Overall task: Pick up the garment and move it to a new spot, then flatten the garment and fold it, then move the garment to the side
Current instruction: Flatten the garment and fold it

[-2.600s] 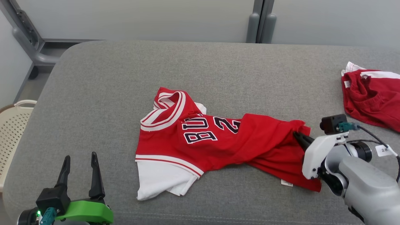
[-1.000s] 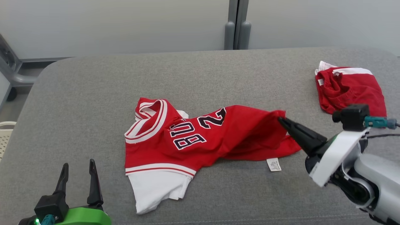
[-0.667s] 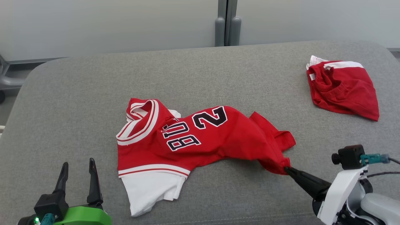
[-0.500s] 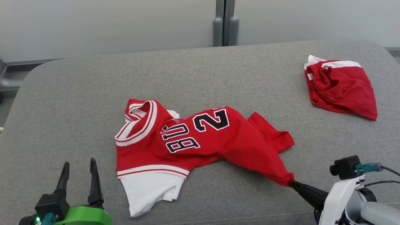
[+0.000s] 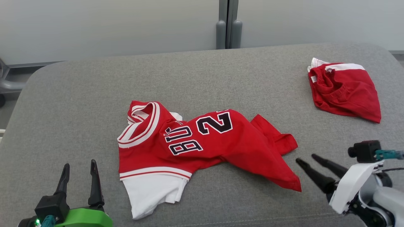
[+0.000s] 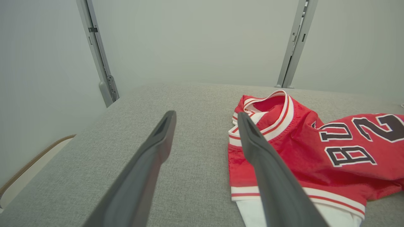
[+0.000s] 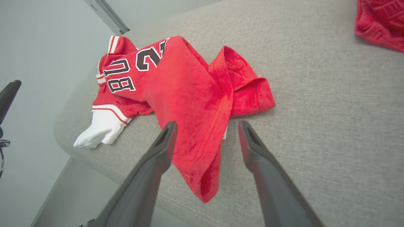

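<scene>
Red jersey (image 5: pixel 202 148) lies crumpled on grey cushion (image 5: pixel 94 94), white sleeve at its near left. Right gripper (image 5: pixel 306 158) sits just right of the jersey's hem, fingers spread, clear of the cloth. Left gripper (image 5: pixel 79 164) is well off the jersey's near left, fingers apart, empty. Second red garment (image 5: pixel 344 91) lies far right of the jersey, further back.
</scene>
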Robot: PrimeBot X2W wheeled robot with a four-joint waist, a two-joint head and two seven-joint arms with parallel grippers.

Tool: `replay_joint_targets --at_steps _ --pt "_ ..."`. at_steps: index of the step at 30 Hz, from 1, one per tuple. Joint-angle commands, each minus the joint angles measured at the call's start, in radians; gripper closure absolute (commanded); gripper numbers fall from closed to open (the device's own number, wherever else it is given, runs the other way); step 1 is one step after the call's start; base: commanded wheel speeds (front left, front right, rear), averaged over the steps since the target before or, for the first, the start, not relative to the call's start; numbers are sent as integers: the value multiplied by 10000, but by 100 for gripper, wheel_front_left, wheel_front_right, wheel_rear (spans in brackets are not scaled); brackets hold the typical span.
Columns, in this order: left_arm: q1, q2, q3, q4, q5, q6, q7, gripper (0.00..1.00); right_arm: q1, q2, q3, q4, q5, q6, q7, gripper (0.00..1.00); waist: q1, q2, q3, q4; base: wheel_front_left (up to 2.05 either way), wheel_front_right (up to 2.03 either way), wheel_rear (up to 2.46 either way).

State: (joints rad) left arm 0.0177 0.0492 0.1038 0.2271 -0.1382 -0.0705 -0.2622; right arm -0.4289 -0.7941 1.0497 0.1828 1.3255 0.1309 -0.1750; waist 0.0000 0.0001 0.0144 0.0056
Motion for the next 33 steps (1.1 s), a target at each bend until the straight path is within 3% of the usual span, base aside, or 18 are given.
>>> replay_joint_targets --at_steps 1,10,18,25,33 --pt "-26 30 33 -27 11 -12 -19 0 -195 -2 -232 416 -380 -3 -203 0 0 -1 14 30 0 0 0" --pt "-142 30 -19 -155 104 30 -19 0 -1159 1579 -895 3006 -2062 -3 -47 0 0 -1 110 300 0 0 0" --pt "-258 30 -85 -295 114 73 -20 0 -2272 2919 -1046 5094 -2605 -3 645 0 0 -1 345 634 0 0 0" --pt "-424 30 -226 -257 28 72 -19 0 -2975 3622 -769 6258 -2571 -3 1253 0 0 -1 573 951 0 0 0" --pt "-565 30 -351 -203 -41 118 -19 0 -3556 3994 -201 7596 -2594 -6 1958 0 0 -1 765 1358 0 0 0"
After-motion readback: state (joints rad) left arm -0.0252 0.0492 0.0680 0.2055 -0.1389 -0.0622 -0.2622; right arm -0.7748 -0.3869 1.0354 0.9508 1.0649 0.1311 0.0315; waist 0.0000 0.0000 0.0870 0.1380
